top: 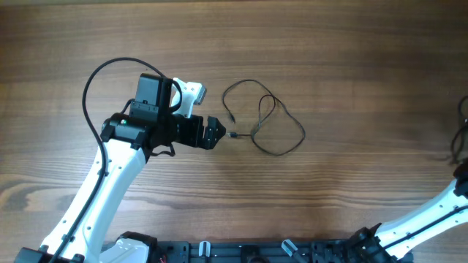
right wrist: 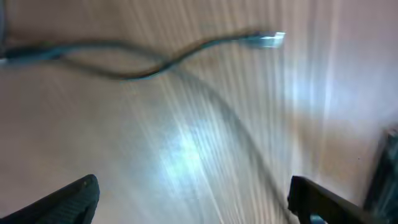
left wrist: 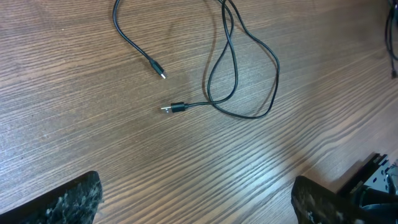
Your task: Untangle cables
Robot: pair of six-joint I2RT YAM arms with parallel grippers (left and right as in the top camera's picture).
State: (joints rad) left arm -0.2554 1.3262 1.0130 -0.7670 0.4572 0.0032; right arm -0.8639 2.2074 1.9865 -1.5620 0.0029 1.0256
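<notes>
A thin dark cable (top: 267,120) lies looped on the wooden table right of centre, with one plug end (top: 229,117) and another plug end (top: 234,134) at its left side. My left gripper (top: 216,134) is open and empty, just left of the lower plug. In the left wrist view the cable (left wrist: 236,74) and both plugs (left wrist: 174,107) lie ahead of the spread jaws (left wrist: 196,205). My right gripper (right wrist: 193,199) is open and empty; its blurred view shows a second thin cable (right wrist: 137,62) with a plug end (right wrist: 270,39) on the table.
The right arm (top: 431,215) enters from the lower right corner. A dark cable (top: 461,135) runs along the right edge of the table. The left arm's thick black cable (top: 99,80) arcs above its wrist.
</notes>
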